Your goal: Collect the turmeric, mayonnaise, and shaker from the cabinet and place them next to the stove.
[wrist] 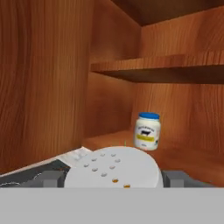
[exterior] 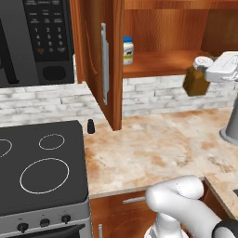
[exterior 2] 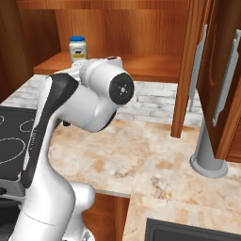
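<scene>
While the hand (exterior: 211,69) hangs at about three o'clock in the left base view, just out from the front edge of the cabinet's (exterior: 158,28) lower shelf, it has the turmeric (exterior: 195,80) clamped between its fingers, jaws partly spread around the jar. That jar hangs in the air, tilted, clear of the shelf lip and well above the desk (exterior: 153,148). From the hand view its pale perforated lid (wrist: 111,170) sits at six o'clock between the two dark finger tips.

Mayonnaise (exterior: 128,50) stands upright on the lower shelf, near its left end and a little back from the front edge; in the hand view it is at about four o'clock from centre (wrist: 147,131), with bare shelf board around it. The upper shelf edge (wrist: 166,65) runs across above it, leaving open space over the jar.

At nine o'clock from the cabinet opening the door (exterior: 100,60) stands swung out, its long silver handle (exterior: 105,62) facing forward. Below the door's lower corner, the shaker (exterior: 91,126) stands upright on the desk, just beside the right edge of the stove (exterior: 42,158) and near the brick backsplash. Marble desk from there toward four o'clock lies open up to a grey post base (exterior: 230,125) at the right edge.
</scene>
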You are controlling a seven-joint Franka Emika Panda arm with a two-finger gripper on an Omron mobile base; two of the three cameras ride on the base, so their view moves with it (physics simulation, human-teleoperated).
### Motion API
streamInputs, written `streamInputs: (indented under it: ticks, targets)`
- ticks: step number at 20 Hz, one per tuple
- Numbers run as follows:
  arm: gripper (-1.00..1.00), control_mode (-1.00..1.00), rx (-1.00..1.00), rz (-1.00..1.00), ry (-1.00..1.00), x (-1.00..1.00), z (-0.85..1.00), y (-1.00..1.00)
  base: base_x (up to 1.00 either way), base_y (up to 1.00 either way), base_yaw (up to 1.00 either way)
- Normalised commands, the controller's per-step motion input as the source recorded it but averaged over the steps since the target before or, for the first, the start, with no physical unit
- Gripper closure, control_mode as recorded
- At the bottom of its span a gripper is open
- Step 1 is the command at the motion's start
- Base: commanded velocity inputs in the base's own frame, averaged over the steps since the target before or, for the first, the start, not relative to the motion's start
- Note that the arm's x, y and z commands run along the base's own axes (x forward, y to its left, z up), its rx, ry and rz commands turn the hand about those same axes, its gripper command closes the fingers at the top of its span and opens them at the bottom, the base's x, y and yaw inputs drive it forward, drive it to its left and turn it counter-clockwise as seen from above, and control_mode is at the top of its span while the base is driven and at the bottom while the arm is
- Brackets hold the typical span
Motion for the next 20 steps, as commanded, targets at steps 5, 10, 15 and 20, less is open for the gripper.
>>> streamInputs:
  ticks: [5, 10, 15, 20]
  targets:
    - [1.0, -1.0, 0.0, 0.42, 0.03, -0.38, -0.5, 0.87, 0.0, 0.0, 0.0]
    - [1.0, -1.0, 0.0, 0.38, 0.03, -0.02, -0.62, 1.0, 0.0, 0.0, 0.0]
    - [1.0, -1.0, -0.05, 0.38, 0.0, 0.0, -0.83, 0.95, 0.0, 0.0, 0.0]
    - [1.0, -1.0, -0.12, 0.33, 0.0, 0.09, -1.0, 0.88, 0.0, 0.0, 0.0]
